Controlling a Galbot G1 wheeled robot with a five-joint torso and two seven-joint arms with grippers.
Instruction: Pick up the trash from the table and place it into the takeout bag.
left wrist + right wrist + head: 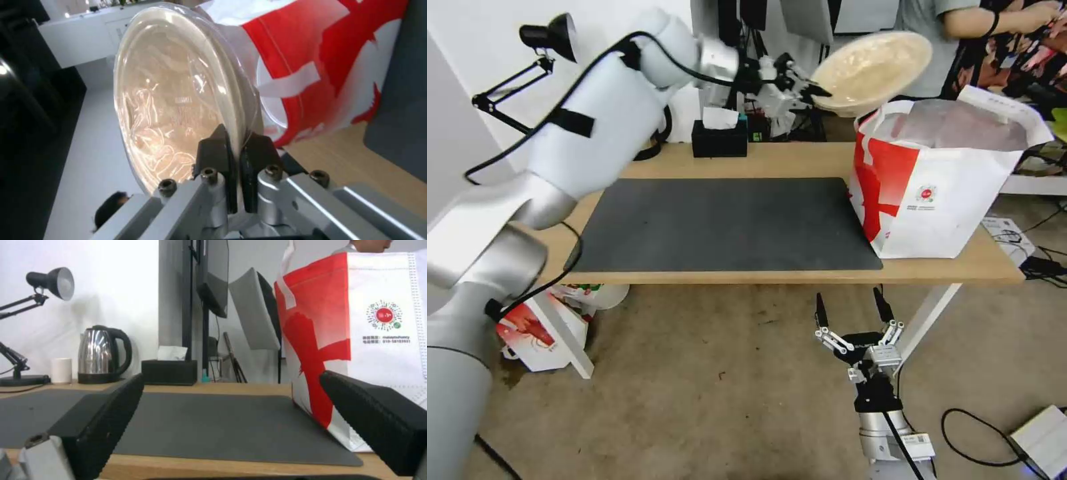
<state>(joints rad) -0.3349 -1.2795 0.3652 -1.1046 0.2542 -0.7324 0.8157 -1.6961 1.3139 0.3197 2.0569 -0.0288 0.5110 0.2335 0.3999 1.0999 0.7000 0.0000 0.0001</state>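
My left gripper [814,91] is shut on the rim of a beige shallow bowl [872,68], held tilted in the air just above the left edge of the takeout bag [940,180]. In the left wrist view the black fingers [220,150] pinch the bowl [173,96] rim, with the bag's red and white side [329,66] close behind. The bag stands open at the right end of the table [800,160], showing its silver lining. My right gripper [854,310] hangs open in front of the table's front edge, level with the tabletop in its own view [231,426], the bag [373,340] to one side.
A dark grey mat [727,223] covers the table's middle. A black tissue box [719,139] stands at the back edge, with a kettle [103,355], a small white cup [61,370] and a desk lamp [544,40] at the far left. A smaller red-and-white bag [544,333] sits on the floor.
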